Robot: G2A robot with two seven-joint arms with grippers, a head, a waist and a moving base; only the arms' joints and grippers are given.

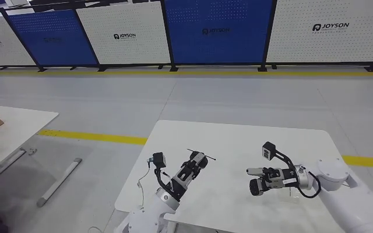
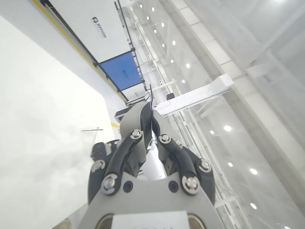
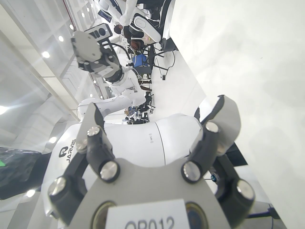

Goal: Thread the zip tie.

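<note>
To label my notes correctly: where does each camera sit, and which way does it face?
Top view: above the arms, looking down at the table; shows left hand and right hand.
Left wrist view: on the left wrist, facing past the table edge to wall panels and ceiling; its hand is shut on the zip tie.
Right wrist view: on the right wrist, facing across the table to the left hand; its own fingers stand open.
Shared: the left hand, in top and right wrist views.
</note>
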